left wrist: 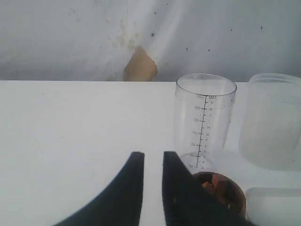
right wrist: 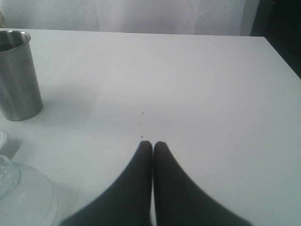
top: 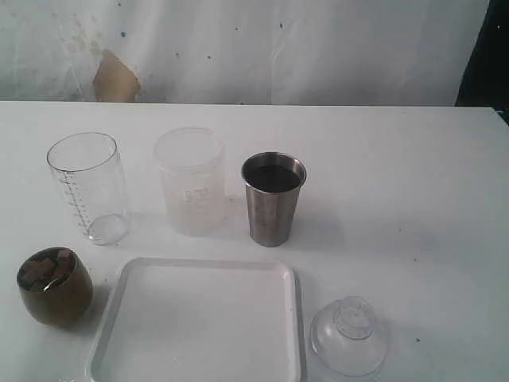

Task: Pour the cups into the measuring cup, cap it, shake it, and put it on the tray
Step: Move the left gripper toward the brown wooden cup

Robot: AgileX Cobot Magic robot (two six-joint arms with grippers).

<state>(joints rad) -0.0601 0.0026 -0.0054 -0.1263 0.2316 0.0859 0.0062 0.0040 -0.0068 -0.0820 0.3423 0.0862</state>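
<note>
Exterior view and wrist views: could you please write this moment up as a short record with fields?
measuring cup: upright, uncapped, looks empty
frosted tumbler: upright, between measuring cup and steel tumbler
steel tumbler: upright, dark inside, contents unclear
brown-gold cup: holds brownish chunks, left of tray
tray: nothing on its visible part
clear domed lid: on table, right of tray
left gripper: narrowly parted, holding nothing
right gripper: shut, holding nothing

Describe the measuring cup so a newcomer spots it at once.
Find the white tray at the exterior view's bottom edge. Beyond its left corner, above the brown-gold cup, stands the measuring cup. It alone is clear with a printed scale; the tumbler beside it is frosted.
</note>
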